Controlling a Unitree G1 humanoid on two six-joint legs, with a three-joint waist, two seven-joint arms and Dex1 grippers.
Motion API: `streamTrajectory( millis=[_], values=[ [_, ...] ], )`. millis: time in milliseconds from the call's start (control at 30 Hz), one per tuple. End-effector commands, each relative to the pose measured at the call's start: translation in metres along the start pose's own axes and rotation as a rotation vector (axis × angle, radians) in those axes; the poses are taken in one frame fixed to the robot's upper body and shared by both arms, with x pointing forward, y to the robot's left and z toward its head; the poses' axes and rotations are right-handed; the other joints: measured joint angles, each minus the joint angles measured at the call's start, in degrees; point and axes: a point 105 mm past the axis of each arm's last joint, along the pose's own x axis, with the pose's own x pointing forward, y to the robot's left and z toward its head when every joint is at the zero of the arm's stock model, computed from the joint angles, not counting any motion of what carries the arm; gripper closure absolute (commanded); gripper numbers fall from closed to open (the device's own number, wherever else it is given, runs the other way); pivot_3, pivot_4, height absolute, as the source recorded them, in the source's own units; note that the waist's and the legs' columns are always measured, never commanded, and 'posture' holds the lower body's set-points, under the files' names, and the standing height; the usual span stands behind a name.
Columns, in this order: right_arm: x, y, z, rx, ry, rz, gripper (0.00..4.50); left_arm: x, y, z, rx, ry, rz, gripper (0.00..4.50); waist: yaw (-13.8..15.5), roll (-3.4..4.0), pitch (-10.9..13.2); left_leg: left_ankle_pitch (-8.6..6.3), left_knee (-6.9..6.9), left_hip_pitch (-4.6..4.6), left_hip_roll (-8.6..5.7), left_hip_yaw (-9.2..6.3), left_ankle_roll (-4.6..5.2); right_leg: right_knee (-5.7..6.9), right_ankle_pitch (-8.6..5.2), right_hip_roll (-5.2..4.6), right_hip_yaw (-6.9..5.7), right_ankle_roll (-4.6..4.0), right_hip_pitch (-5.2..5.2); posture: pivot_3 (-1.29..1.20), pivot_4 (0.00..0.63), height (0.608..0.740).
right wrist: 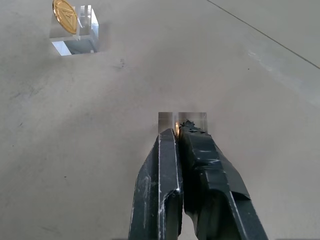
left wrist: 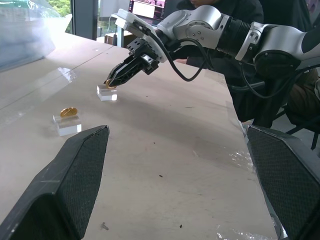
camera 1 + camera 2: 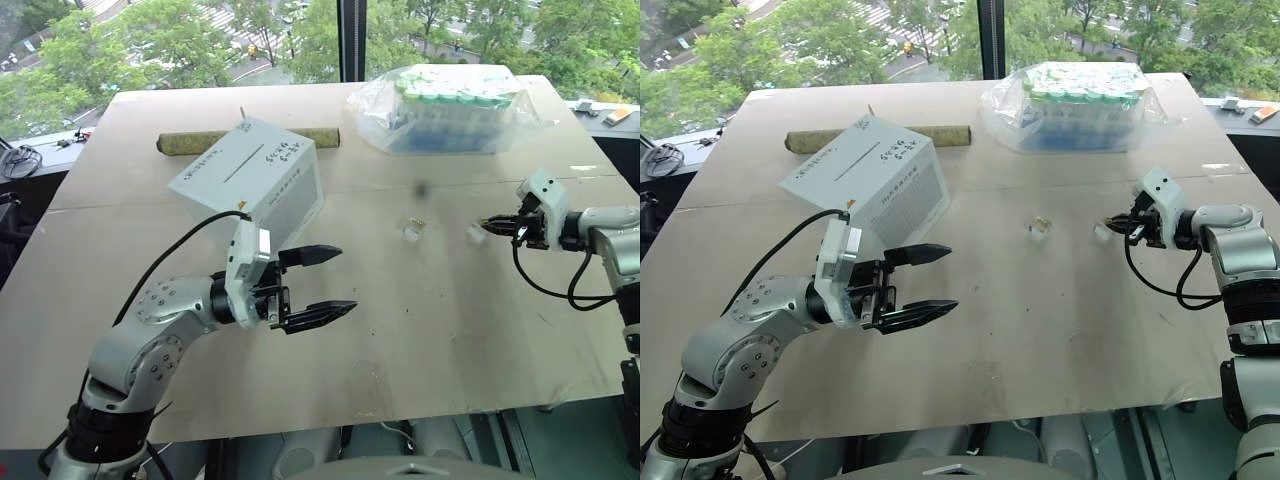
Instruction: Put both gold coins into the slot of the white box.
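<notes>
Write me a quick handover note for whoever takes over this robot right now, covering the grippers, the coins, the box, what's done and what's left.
Left gripper: open, holding nothing, hovering in front of the white box.
Right gripper: shut on a gold coin at its clear block.
Other gold coin: on its own clear block, between the grippers.
White box: tilted, slot on top, at the table's left.
Done: no coin can be seen to have gone in yet.
Left: carry the pinched coin to the slot, then the second.

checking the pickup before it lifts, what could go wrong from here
The right end effector pinches a gold coin by its edge on a clear block; such a thin grip could slip or drag the block along. The white box sits tilted, so its slot may be awkward to hit.
</notes>
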Motion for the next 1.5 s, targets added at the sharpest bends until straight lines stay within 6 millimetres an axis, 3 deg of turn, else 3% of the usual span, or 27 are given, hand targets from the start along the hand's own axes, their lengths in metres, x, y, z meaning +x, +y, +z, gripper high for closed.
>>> streamTrajectory(
  millis=[33,133,167,233,400,733,867,1300,1400,1500],
  values=[
    [0.001,-0.001,0.010,-0.062,-0.023,-0.012,4.44,0.003,-0.007,0.007,0.044,-0.013,-0.026,0.00,-0.08,0.00,0.00,0.00,0.00,0.00,0.00,0.00,0.00,0.00,0.00,0.00,0.00,0.00,0.00,0.00,0.150,0.740],
    [0.005,-0.002,0.010,-0.061,-0.021,-0.015,4.44,0.003,-0.007,0.007,0.045,-0.014,-0.025,0.00,-0.20,0.00,0.00,0.00,0.00,0.01,0.00,0.01,0.00,0.00,0.00,0.00,0.01,0.00,0.00,0.00,0.150,0.740],
    [0.005,-0.002,0.010,-0.058,-0.023,-0.015,4.17,0.003,-0.007,0.007,0.045,-0.014,-0.024,0.00,-0.26,0.00,0.00,0.00,0.00,0.01,0.00,0.01,0.00,0.01,0.00,0.01,0.02,0.00,0.00,0.00,0.150,0.740],
    [0.006,-0.002,0.011,-0.054,-0.030,-0.010,3.56,0.003,-0.007,0.007,0.045,-0.014,-0.022,0.00,-0.22,0.00,0.00,0.00,0.02,0.02,0.00,0.01,0.00,0.02,0.00,0.01,0.01,0.00,0.00,0.00,0.150,0.740],
    [0.003,-0.001,0.015,-0.071,-0.040,-0.003,1.19,0.003,-0.007,0.006,0.043,-0.013,-0.017,0.00,-0.19,0.00,0.00,0.00,0.03,0.01,0.00,0.01,0.00,0.02,0.00,0.01,0.02,0.00,0.00,0.00,0.150,0.740],
    [-0.004,-0.005,0.017,-0.050,-0.053,-0.022,1.19,0.004,-0.006,0.005,0.038,-0.016,-0.019,0.00,-0.12,0.00,0.00,0.00,0.03,0.01,0.00,0.01,0.00,0.03,0.00,0.01,0.02,0.00,0.00,0.00,0.150,0.740],
    [-0.003,-0.004,0.017,-0.050,-0.056,-0.019,2.41,0.004,-0.006,0.005,0.040,-0.016,-0.019,0.00,-0.11,0.00,0.00,0.00,0.03,0.01,0.00,0.01,0.00,0.03,0.00,0.00,0.02,0.00,0.00,0.00,0.150,0.740],
    [-0.005,-0.006,0.019,-0.051,-0.061,-0.028,2.41,0.004,-0.006,0.005,0.041,-0.014,-0.018,0.00,-0.10,0.00,0.00,0.00,0.03,0.01,0.00,0.01,0.00,0.03,0.00,0.01,0.02,0.00,0.00,0.00,0.150,0.740],
    [-0.006,-0.008,0.020,-0.055,-0.064,-0.038,3.70,0.004,-0.006,0.005,0.040,-0.014,-0.018,0.00,-0.10,0.00,0.00,0.00,0.03,0.01,0.00,0.01,0.00,0.03,0.00,0.01,0.02,0.00,0.00,0.00,0.150,0.740],
    [-0.006,-0.009,0.021,-0.062,-0.065,-0.046,3.70,0.004,-0.006,0.005,0.040,-0.014,-0.018,0.00,-0.10,0.00,0.00,0.00,0.03,0.01,0.00,0.01,0.00,0.03,0.00,0.01,0.01,0.00,0.00,0.00,0.150,0.740]
  ],
)
